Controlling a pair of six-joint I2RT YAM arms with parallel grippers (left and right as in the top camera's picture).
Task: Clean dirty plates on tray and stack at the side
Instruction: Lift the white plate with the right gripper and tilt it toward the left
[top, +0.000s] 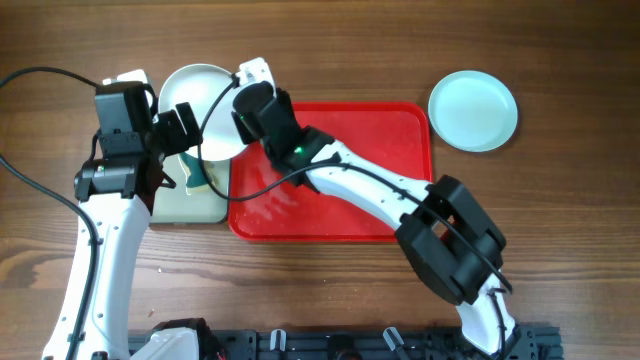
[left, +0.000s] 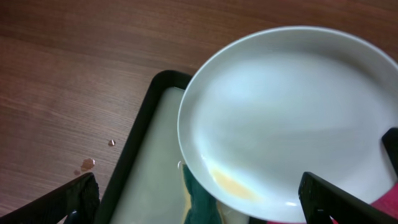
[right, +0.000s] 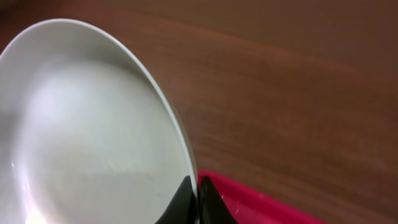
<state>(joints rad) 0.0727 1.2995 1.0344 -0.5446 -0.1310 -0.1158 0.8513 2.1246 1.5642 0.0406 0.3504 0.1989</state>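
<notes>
Over the small tray (top: 190, 205), right claw (right: 196, 199) pinches the white plate (top: 200, 105), yellow smear (left: 233, 185) on it; left claw (top: 178, 128) gapes empty. One turquoise plate (top: 473, 110) sits aside, probably clean.

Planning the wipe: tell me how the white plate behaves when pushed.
Probably stiff: the white plate looks unbent though the right end effector pinches only its rim. Glossy, so likely slippery. Held at one edge, it may pivot if pressed near the yellow smear.

A robotics lab bench: wood-grain table (top: 580, 220), black mounting rail (top: 350, 345) at its edge, loose black cable (top: 45, 69).
</notes>
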